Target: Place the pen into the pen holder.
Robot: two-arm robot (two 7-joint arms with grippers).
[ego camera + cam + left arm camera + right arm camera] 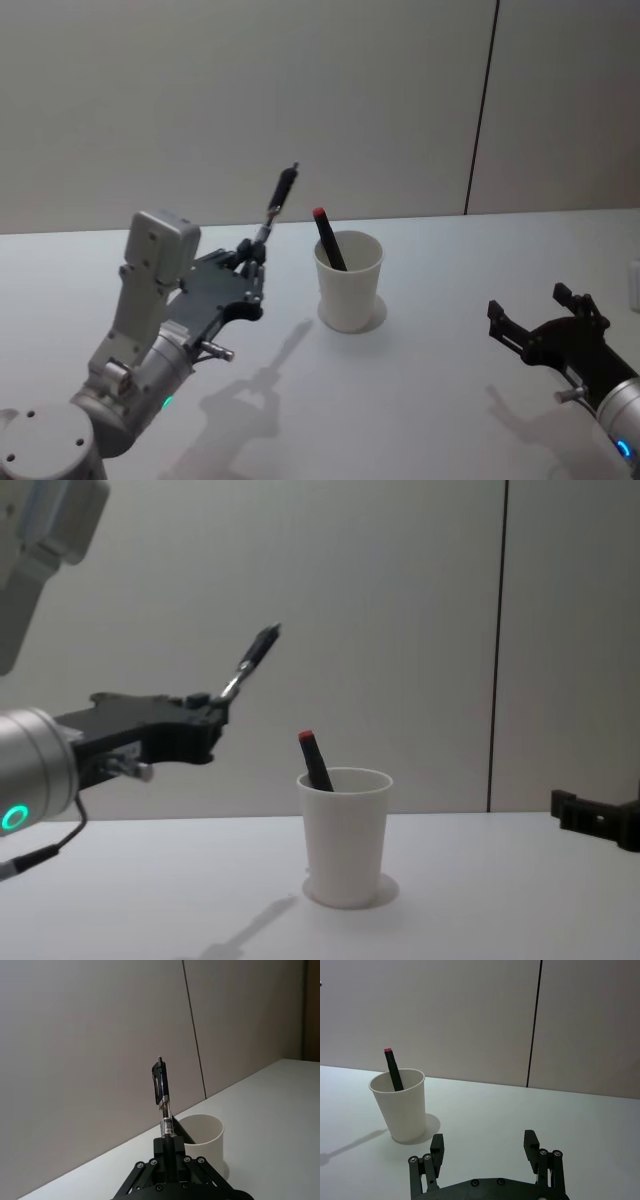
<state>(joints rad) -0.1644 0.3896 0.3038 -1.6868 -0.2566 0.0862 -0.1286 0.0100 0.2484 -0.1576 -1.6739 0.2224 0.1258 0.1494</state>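
**Left gripper (pixel 258 262) is gripping the pen (pixel 278 205) beside the pen holder (pixel 350 290)**

Our left gripper is reaching in from the near left and hanging above the table (pixel 450 400), its fingers clenched on the pen's lower end. We are working on a plain, pale, matte tabletop. Behind it a bare light wall (pixel 300 100) is rising, split by one dark vertical seam (pixel 482 110). A small printed band (pixel 166 1126) is showing on the pen's clear barrel just above the fingers, but its writing is too small to read. We are seeing a slim pen with a dark upper part and clip. It is tilting up and toward the pen holder, in the air to its left and apart from it. The pen holder, a plain white tapered paper cup, is standing upright mid-table. It is holding a red-tipped marker (pixel 327 238) that is leaning on its rim. Our right gripper (pixel 530 305) is hovering low at the near right, fingers spread and empty, well apart from the cup.
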